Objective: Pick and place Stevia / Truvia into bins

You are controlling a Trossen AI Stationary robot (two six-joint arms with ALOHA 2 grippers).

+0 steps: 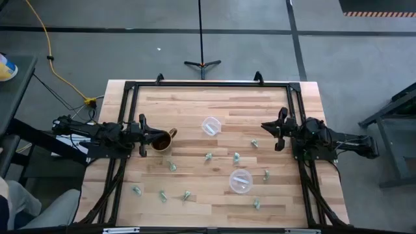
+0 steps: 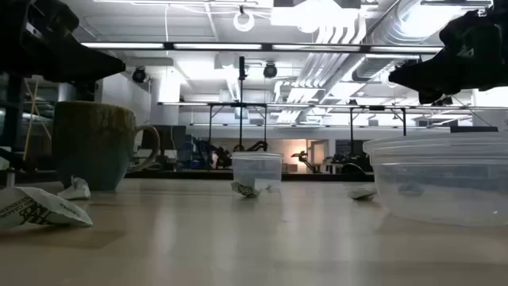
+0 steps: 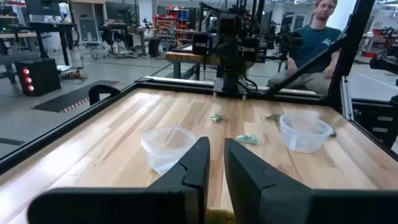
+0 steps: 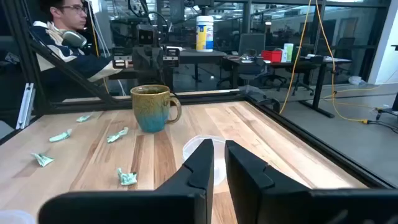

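Observation:
Several small green-and-white packets lie scattered on the wooden table, among them one (image 1: 208, 156), one (image 1: 171, 166) and one (image 1: 257, 203). One clear cup (image 1: 210, 125) stands at the far middle, another (image 1: 240, 181) nearer the front. My left gripper (image 1: 144, 135) hovers at the table's left beside a brown-gold mug (image 1: 161, 140). Its fingers (image 3: 217, 168) are nearly together and empty. My right gripper (image 1: 278, 129) hovers at the table's right, facing the far cup (image 4: 198, 144). Its fingers (image 4: 219, 163) are nearly together and empty.
A black frame (image 1: 208, 84) runs round the table's edges. The mug (image 4: 152, 107) stands right in front of my left gripper. A person (image 3: 314, 37) sits beyond the table's right side, another (image 4: 62, 28) beyond its left. Bare wood lies along the far edge.

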